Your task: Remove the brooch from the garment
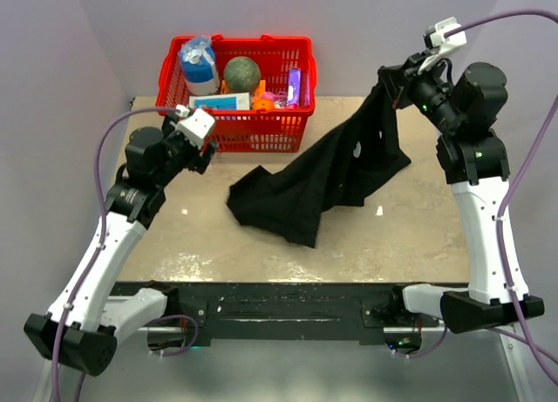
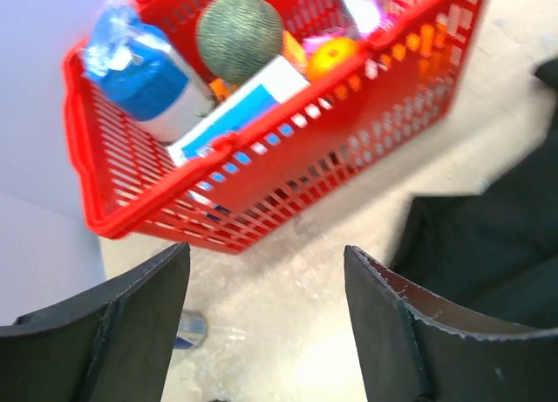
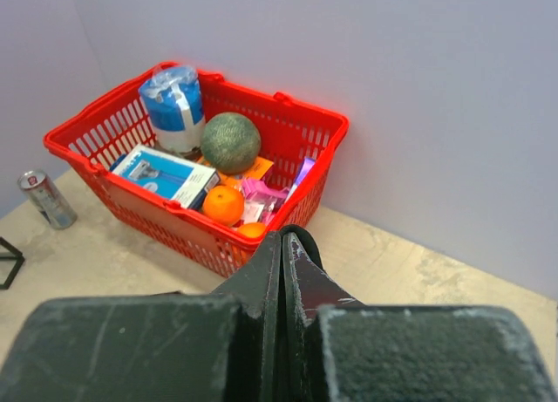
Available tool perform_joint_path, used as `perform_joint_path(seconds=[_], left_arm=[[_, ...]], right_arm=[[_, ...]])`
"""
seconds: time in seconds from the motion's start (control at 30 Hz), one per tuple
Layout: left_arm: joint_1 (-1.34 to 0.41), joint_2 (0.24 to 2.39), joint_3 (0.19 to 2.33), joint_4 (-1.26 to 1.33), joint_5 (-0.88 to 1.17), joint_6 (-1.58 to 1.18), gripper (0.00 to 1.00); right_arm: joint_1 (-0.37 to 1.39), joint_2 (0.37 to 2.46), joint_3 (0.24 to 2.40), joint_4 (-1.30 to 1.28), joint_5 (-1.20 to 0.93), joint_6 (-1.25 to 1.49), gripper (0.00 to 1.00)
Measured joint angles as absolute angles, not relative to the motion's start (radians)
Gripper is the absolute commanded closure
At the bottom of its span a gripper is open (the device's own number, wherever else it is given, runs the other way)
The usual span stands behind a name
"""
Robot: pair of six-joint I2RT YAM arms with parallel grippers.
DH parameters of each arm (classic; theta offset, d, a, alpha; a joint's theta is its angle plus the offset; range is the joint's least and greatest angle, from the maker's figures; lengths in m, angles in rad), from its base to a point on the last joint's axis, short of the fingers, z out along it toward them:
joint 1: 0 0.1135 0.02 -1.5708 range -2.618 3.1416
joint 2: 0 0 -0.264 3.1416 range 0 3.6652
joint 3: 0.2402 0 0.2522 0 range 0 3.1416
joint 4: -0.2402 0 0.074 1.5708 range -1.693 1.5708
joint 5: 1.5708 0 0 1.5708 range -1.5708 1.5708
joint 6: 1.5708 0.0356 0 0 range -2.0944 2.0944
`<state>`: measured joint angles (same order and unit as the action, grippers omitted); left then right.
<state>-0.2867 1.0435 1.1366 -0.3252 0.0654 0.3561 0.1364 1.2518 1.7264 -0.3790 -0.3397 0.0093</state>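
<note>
The garment (image 1: 323, 180) is a black shirt; one end is lifted at the back right and the rest trails down onto the table in a heap. My right gripper (image 1: 389, 79) is shut on its raised edge. In the right wrist view that gripper (image 3: 283, 238) has its fingers pressed together, with a fold of black cloth (image 3: 309, 242) showing at the tips. My left gripper (image 1: 203, 156) hovers by the basket's front left corner. In its wrist view the left gripper (image 2: 266, 249) is open and empty, with the garment (image 2: 488, 236) off to its right. I cannot make out the brooch.
A red basket (image 1: 253, 132) (image 2: 288, 166) (image 3: 279, 101) holding an orange, a green ball, a blue box and packets stands at the back left. A drink can (image 3: 48, 199) (image 2: 190, 330) stands on the table beside it, near my left gripper.
</note>
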Motion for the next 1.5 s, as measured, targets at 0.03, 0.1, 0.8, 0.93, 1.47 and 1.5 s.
perform_joint_path(seconds=[0.03,0.1,0.8,0.93,1.47,1.5], left_arm=[[-0.289,1.012,1.100,-0.319,0.091,0.363,0.24],[-0.300,0.942,1.023,-0.324,0.155,0.384,0.23],[-0.662,1.235,0.643,-0.030,0.553,0.514,0.14],[-0.679,1.333,0.653,0.036,0.574,0.597,0.16],[-0.748,1.608,0.710,0.103,0.478,0.835,0.51],[-0.751,1.625,0.724,0.088,0.474,0.848,0.60]], right_arm=[[0.136,1.256,1.716,-0.378,-0.341,0.016,1.00],[0.137,1.269,1.703,-0.374,-0.345,0.030,1.00],[0.123,1.472,1.672,-0.288,-0.289,0.151,1.00],[0.090,1.474,1.665,-0.267,-0.264,0.196,1.00],[0.007,1.523,1.665,-0.242,-0.253,0.274,1.00],[0.006,1.523,1.665,-0.242,-0.253,0.276,1.00]])
